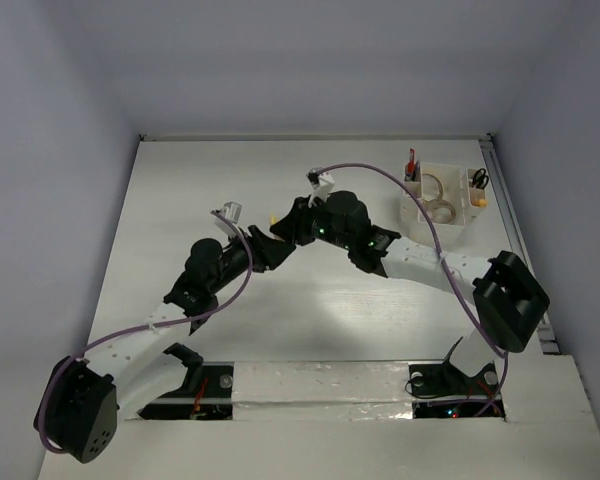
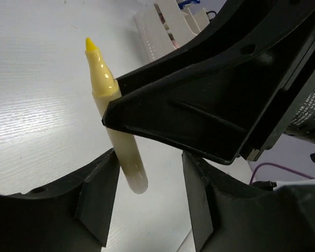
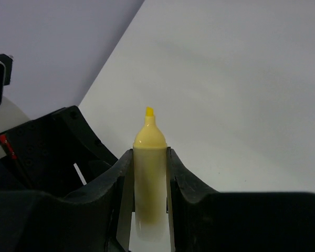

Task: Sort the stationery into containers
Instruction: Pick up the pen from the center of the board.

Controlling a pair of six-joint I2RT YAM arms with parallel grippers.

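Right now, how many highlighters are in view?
1. The highlighter is clamped in the right gripper, its blunt end between the fingers of the left gripper. Others may be hidden.

A pale yellow highlighter (image 3: 149, 181), uncapped with its brighter tip exposed, is held off the table (image 1: 200, 180), clamped mid-body between the fingers of the right end effector (image 3: 149, 153). A white desk organiser (image 1: 460, 225) is noted at the table's right rear. Recorded inside: a red pen (image 1: 411, 163) upright at the left, tape rolls (image 1: 442, 210) in the centre compartment, small scissors (image 1: 479, 180) and a yellow block (image 1: 477, 199) at the right.
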